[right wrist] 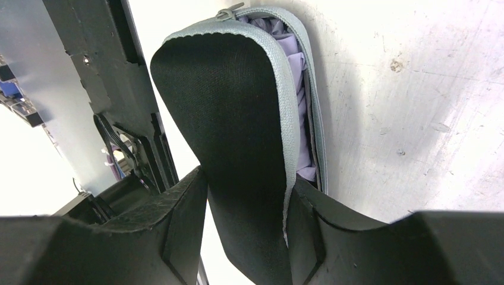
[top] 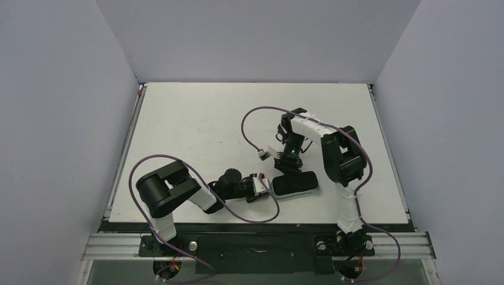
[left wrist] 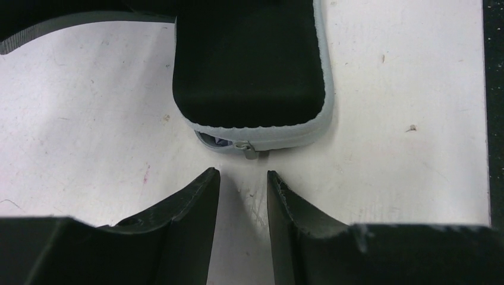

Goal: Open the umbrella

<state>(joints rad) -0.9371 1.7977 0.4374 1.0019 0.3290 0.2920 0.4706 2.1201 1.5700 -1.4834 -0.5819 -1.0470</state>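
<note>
The umbrella is folded inside a black zip case with grey edging (top: 295, 184) that lies on the white table near its front edge. Only its lavender fabric (right wrist: 302, 89) shows through the half-open zip, with a sliver in the left wrist view (left wrist: 208, 140). My right gripper (right wrist: 246, 184) is shut on the case's black top flap (right wrist: 232, 107) and holds it lifted; it comes down on the case from behind (top: 287, 161). My left gripper (left wrist: 242, 178) is open and empty, its fingertips just short of the metal zip pull (left wrist: 250, 152) at the case's left end (top: 264, 187).
Purple cables loop over the table from both arms, and a small white connector (top: 263, 153) hangs just behind the case. Pale walls enclose the table on three sides. A black strip (left wrist: 493, 113) marks the table's front edge beside the case.
</note>
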